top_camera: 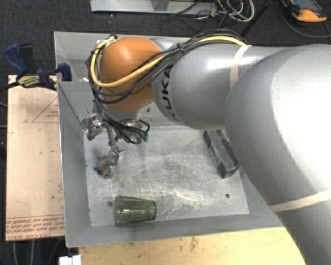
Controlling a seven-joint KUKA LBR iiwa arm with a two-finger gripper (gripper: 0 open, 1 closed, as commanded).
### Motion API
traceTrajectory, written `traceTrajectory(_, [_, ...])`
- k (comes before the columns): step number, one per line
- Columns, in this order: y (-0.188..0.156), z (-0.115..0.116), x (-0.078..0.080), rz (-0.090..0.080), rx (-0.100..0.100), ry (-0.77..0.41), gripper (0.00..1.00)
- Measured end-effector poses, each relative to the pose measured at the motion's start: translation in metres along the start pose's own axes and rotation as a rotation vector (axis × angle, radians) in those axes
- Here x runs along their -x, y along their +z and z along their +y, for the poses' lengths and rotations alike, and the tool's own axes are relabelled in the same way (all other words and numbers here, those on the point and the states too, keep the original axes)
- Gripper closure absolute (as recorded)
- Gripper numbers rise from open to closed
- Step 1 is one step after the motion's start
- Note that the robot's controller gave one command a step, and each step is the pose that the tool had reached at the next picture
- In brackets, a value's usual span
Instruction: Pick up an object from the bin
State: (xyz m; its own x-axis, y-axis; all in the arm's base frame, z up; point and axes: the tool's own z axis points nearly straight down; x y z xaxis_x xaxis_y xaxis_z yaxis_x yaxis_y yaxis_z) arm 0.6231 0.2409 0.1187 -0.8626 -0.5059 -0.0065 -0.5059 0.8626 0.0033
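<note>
Left half of bin [71, 164]: gripper [107, 167] is hanging low, close to the floor and near the left wall. Whether it is spread or pressed together, cannot tell. The orange cover [127, 65] is sitting above it, with cables looping across. Near the front wall, the cup [134, 210], green and translucent, is lying on its side, apart from the gripper. Its long axis is running left-right, wider end pointing left. A grey bar [220, 153] is lying toward the right. The arm [254, 104] is reaching in from the right, wrist bending downward.
</note>
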Motion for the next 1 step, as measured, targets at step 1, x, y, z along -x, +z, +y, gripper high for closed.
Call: traceTrajectory(1, [0.0002,-0.0030,-0.0015,0.003,-0.002,0.004,0.00])
